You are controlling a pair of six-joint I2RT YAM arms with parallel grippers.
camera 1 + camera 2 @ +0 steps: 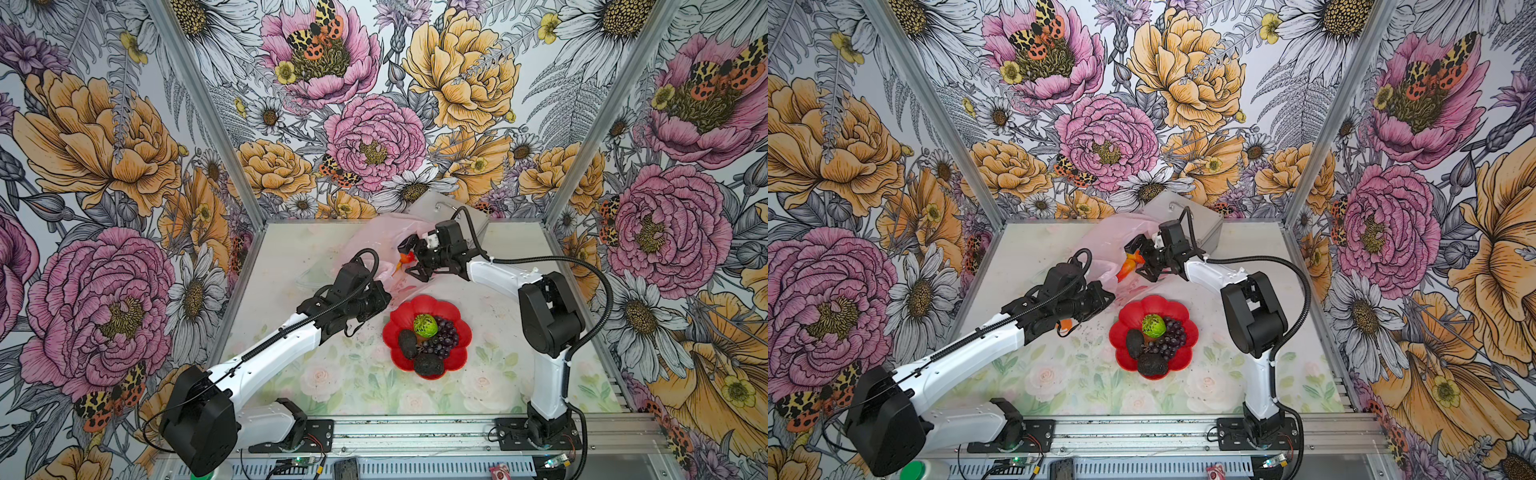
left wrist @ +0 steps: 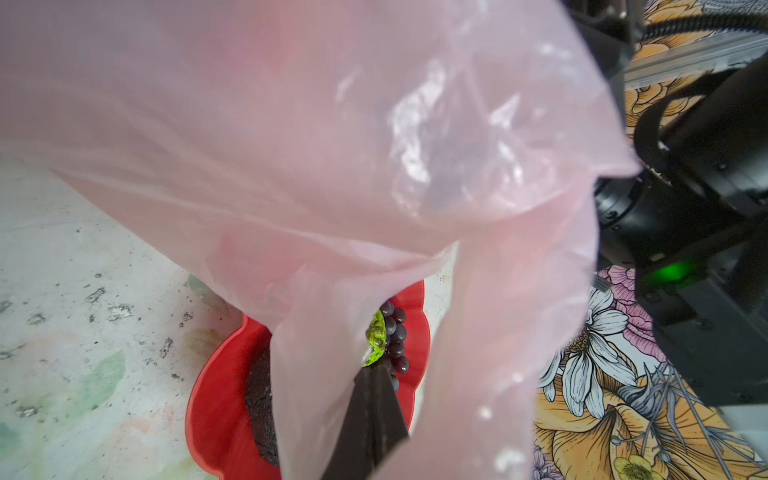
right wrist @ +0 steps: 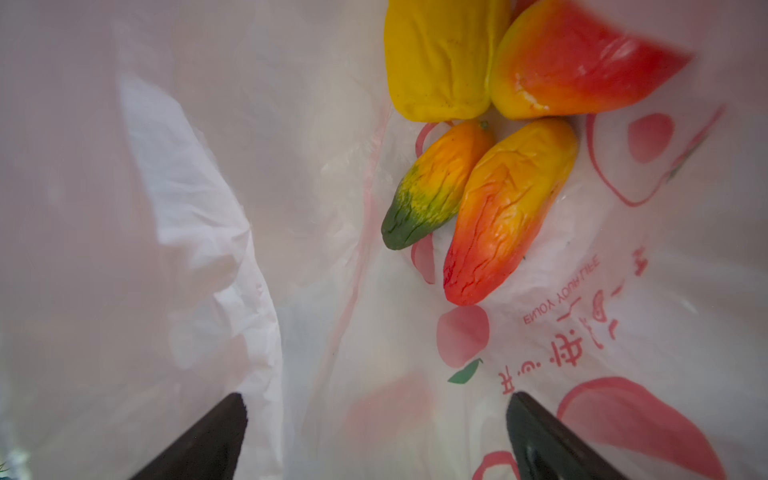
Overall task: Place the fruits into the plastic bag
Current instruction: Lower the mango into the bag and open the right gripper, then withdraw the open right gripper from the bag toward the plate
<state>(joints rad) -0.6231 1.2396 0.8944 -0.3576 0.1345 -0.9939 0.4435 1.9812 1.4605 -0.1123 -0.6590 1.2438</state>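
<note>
1. Both top views. The plastic bag (image 1: 374,237) lies near the counter's (image 1: 353,374) far edge, just in front of a metal case (image 1: 428,205). The right pincer (image 1: 409,261) reaches into the bag's mouth with its jaws spread wide and a mango (image 1: 404,258) just beside them. The left pincer (image 1: 384,296) is clenched on the bag's near rim. A red plate (image 1: 415,305) at mid-counter carries a lime (image 1: 425,325), grapes (image 1: 442,338) and two avocados (image 1: 408,344).
2. Left wrist view. Pink film of the plastic bag (image 2: 291,145) fills most of the frame. The left pincer (image 2: 370,407) shows its fingers pressed together with a strip of bag draped around them. Behind them the red plate (image 2: 216,407) shows partly.
3. Right wrist view. Inside the plastic bag (image 3: 187,208), two mangoes (image 3: 507,208) lie touching side by side. A lemon (image 3: 440,58) and a peach (image 3: 573,62) lie against them. The right pincer (image 3: 376,399) is released and holds nothing between its fingertips.
</note>
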